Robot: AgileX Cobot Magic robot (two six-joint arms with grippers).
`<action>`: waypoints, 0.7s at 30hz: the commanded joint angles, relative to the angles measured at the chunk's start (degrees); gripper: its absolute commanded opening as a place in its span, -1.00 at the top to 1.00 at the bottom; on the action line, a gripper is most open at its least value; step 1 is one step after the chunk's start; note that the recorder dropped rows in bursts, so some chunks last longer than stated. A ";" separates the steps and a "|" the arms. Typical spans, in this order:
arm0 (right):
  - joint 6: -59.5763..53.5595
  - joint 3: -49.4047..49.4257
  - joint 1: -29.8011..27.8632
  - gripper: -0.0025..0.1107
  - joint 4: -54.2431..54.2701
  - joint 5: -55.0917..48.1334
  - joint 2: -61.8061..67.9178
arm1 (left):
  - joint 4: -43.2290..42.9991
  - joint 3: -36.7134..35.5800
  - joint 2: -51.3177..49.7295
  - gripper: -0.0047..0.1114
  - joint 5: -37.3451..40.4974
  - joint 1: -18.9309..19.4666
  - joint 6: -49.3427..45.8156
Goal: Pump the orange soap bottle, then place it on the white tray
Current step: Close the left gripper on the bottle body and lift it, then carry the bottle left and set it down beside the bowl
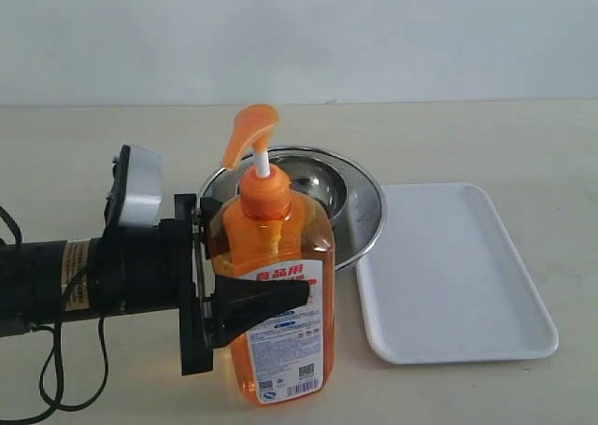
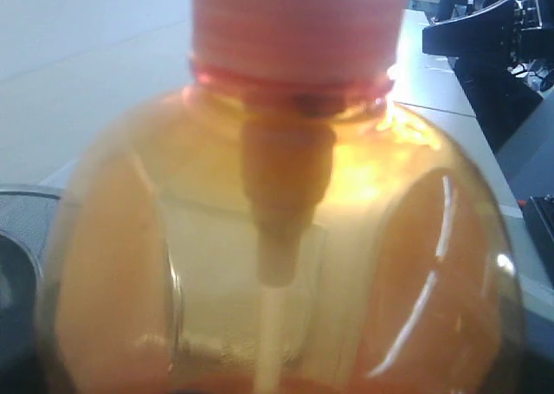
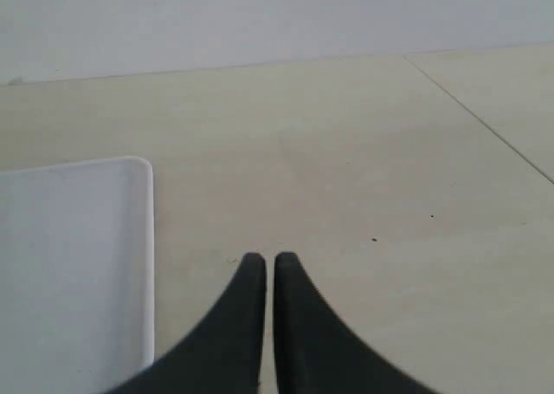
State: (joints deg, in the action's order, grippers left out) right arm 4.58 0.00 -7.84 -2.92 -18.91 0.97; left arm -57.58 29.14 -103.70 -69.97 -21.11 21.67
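Observation:
The orange soap bottle [image 1: 276, 285] stands upright at the front of the table, its orange pump head [image 1: 250, 131] raised on the white stem. My left gripper [image 1: 271, 299] reaches in from the left and is shut on the bottle's body, one black finger across the label. The bottle [image 2: 277, 238] fills the left wrist view, blurred, hiding the fingers there. The white tray [image 1: 453, 271] lies flat to the bottle's right, with nothing on it. In the right wrist view my right gripper [image 3: 261, 260] is shut on nothing above bare table, beside the tray's edge [image 3: 78, 264].
A round steel bowl [image 1: 327, 201] sits just behind the bottle, touching or nearly touching the tray's left rim. A black cable [image 1: 56, 369] loops under the left arm. Beige tabletop stretches behind and to the right of the tray.

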 commanded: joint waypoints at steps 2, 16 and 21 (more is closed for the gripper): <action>-0.44 0.00 -0.15 0.93 -0.40 0.45 -0.31 | 0.58 0.20 -1.72 0.74 0.01 -0.24 -0.54; -0.44 0.00 -0.15 0.93 -0.40 0.45 -0.31 | 16.86 -9.40 2.15 0.84 0.01 -0.11 -8.35; -0.44 0.00 -0.15 0.93 -0.40 0.45 -0.31 | 27.96 -16.39 9.25 0.84 0.01 -0.11 -11.09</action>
State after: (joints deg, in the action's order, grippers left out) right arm 4.58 0.00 -7.84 -2.92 -18.91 0.97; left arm -36.93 16.20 -98.08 -71.66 -21.11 12.08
